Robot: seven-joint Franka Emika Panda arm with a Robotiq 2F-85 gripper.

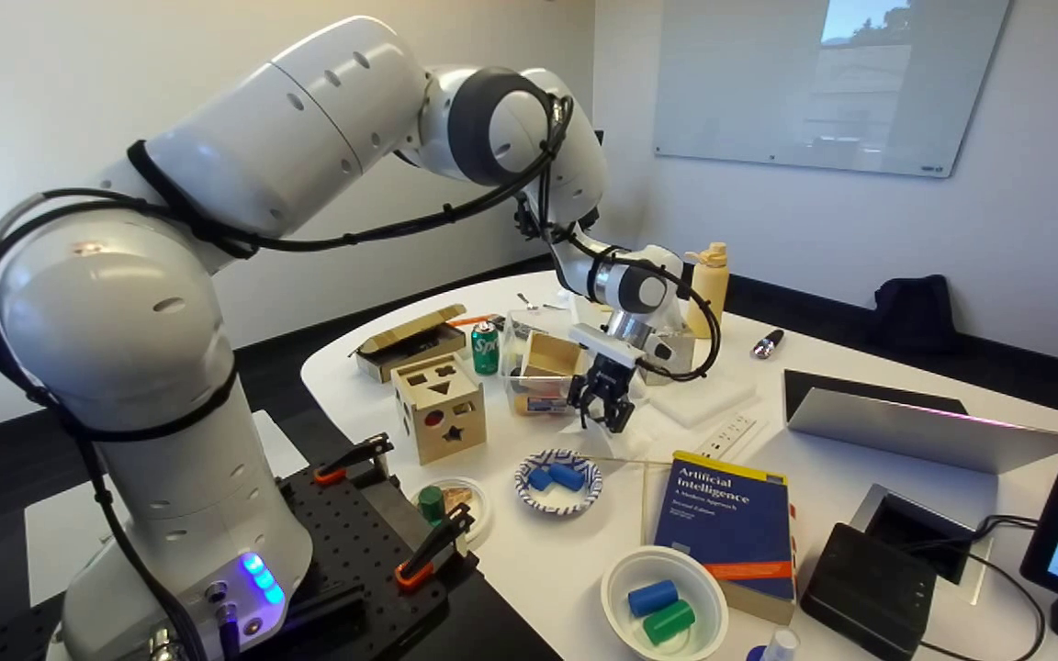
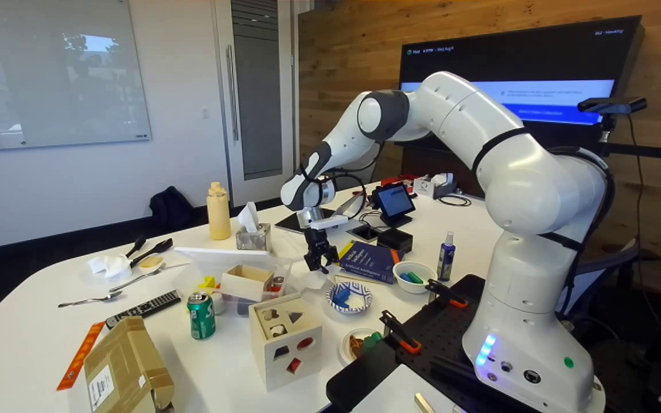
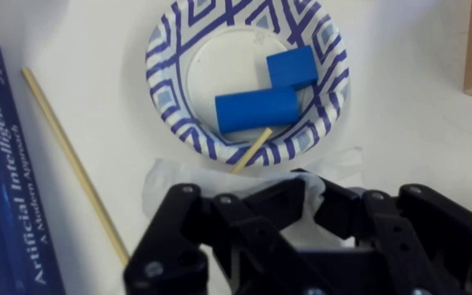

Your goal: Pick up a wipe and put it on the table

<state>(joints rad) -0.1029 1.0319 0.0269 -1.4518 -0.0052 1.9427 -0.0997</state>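
My gripper is shut on the wipe, a thin white sheet bunched between the fingertips. It spreads out to both sides of the fingers in the wrist view. In both exterior views the gripper points down low over the white table. The wipe hangs below the fingertips, and it also shows in an exterior view. I cannot tell whether its lower edge touches the table. The fingers and gripper body hide part of the wipe.
A patterned bowl with blue blocks stands close by the gripper, a thin stick over its rim. A book, a shape-sorter box, a clear bin, a tissue box and a cream bottle stand around.
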